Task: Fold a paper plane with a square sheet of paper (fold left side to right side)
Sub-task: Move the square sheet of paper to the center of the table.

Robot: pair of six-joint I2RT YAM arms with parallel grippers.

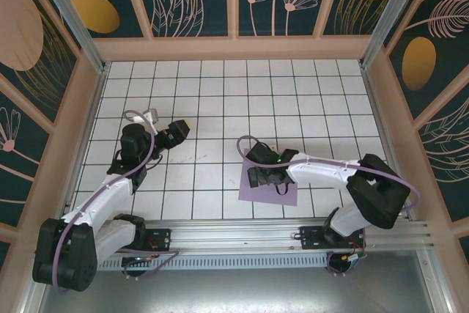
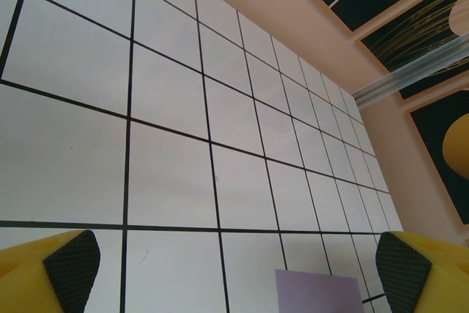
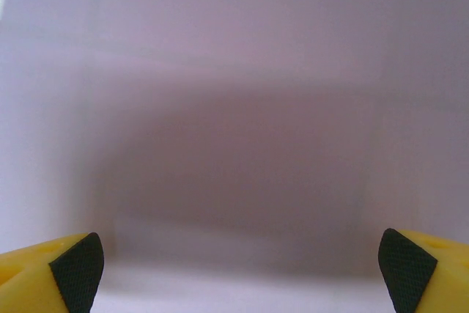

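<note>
Square sheet of paper (image 1: 258,194) flat on the bench (image 1: 220,86), near its front edge, right of centre.
White gridded bench under everything; lavender sheet lying slightly askew to the bench's grid lines. Right end effector (image 1: 262,175) low over the sheet, fingers spread wide, gripping nothing, black pads (image 3: 77,269) apart above the paper. Left end effector (image 1: 178,130) over the bench's left half, well apart from the sheet, likewise wide open and empty.

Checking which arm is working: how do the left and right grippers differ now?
The right gripper is down close over the square sheet of paper; the left gripper is over the white tiled table, apart from the sheet. The right gripper's wrist view looks onto lavender paper; the left gripper's looks mostly onto grid tiles. Both stand open, holding nothing.
</note>
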